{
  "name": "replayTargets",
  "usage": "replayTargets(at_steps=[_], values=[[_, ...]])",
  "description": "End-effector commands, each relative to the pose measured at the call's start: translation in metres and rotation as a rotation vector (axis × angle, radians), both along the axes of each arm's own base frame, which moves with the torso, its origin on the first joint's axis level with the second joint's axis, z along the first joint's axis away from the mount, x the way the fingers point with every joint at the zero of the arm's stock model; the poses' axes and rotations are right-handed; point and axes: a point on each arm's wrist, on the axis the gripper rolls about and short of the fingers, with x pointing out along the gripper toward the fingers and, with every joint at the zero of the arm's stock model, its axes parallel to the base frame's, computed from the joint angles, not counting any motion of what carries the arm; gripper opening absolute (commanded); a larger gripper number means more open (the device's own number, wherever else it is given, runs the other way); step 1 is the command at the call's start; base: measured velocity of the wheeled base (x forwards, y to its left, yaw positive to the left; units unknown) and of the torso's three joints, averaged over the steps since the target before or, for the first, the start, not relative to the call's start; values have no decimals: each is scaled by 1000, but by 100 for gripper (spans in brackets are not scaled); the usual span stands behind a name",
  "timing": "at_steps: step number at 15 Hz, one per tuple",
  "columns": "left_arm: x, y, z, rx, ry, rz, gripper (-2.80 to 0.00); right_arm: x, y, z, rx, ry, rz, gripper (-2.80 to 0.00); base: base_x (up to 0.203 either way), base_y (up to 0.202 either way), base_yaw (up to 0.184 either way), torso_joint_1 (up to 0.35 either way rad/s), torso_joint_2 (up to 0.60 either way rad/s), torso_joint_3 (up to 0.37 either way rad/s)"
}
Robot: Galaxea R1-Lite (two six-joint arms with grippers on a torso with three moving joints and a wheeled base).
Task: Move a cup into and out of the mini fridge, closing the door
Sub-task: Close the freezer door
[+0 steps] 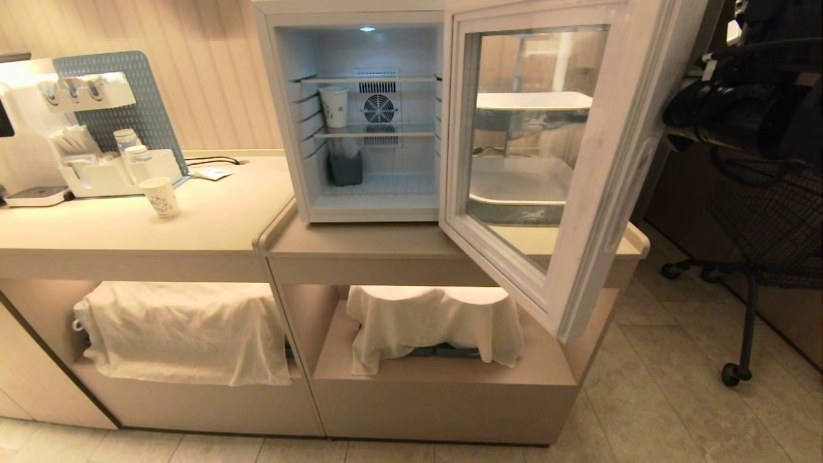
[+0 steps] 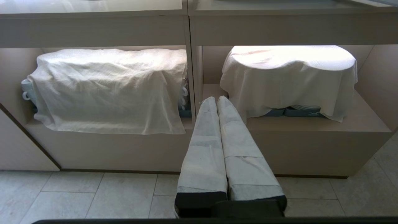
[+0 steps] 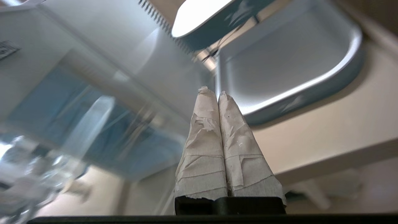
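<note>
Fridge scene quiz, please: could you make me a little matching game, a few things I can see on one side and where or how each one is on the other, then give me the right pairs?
Things:
1. the cup
2. the door
3. the dark tub
4. the left gripper

Places or states:
A. on the floor of the mini fridge, at the left
B. swung wide open
C. on the middle wire shelf, at the left
D. shut, pointing at the cloth-covered shelves under the counter

Pairs: 1-C, 2-B, 3-A, 4-D
</note>
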Motion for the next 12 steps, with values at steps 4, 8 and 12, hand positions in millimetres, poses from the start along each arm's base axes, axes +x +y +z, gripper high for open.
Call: replayTargets(at_steps=[4, 8, 12], values=[[0, 0, 0, 0, 1, 1, -280, -72, 72, 30, 166, -6, 296, -280, 0, 0, 0, 0, 0, 0], [0, 0, 0, 0, -1, 1, -280, -101, 86, 39, 234, 14, 383, -280, 0, 0, 0, 0, 0, 0], [0, 0, 0, 0, 0, 1, -280, -88, 49, 29, 119, 25, 258, -280, 0, 0, 0, 0, 0, 0]])
